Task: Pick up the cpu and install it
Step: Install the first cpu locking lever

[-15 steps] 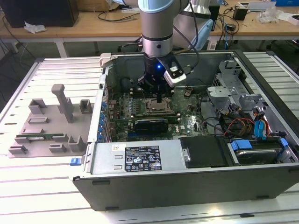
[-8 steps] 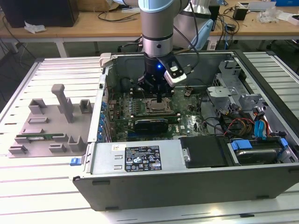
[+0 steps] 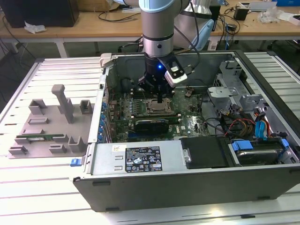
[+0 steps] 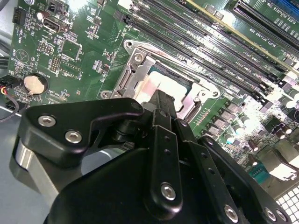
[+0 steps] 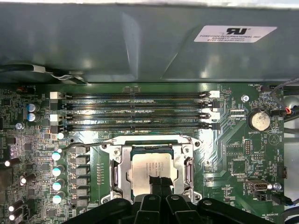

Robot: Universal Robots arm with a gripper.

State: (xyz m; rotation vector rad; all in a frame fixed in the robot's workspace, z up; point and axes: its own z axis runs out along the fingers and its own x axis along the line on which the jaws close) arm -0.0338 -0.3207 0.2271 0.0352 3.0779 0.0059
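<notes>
The jaws are pressed together, pinching nothing, and their tips point down at the cpu [image 5: 148, 165]. In both wrist views the tips overlap one edge of its silvery top; whether they touch it cannot be told. The cpu lies flat inside the socket frame [image 5: 119, 169], which surrounds it on all four sides. Four long black memory slots [image 5: 133, 108] run parallel just beside the socket frame, between it and the grey case wall [image 5: 117, 46]. A row of pale-topped capacitors [image 5: 57, 177] stands near one side of the socket frame. A round coin battery [image 5: 259, 120] sits on the motherboard [image 5: 229, 161] farther off on the opposite side. In the exterior view the arm [image 3: 158, 42] stands upright directly above the socket frame, inside the open computer case [image 3: 187, 192], which lies on a slatted bench [image 3: 37, 197]. A labelled metal cover [image 3: 136, 160] lies nearer the camera than the socket frame. Well apart from the socket frame, outside the case on the exterior view's left, a grey fixture tray [image 3: 86, 126] rests on the bench and carries a long narrow green stick [image 3: 40, 138].
</notes>
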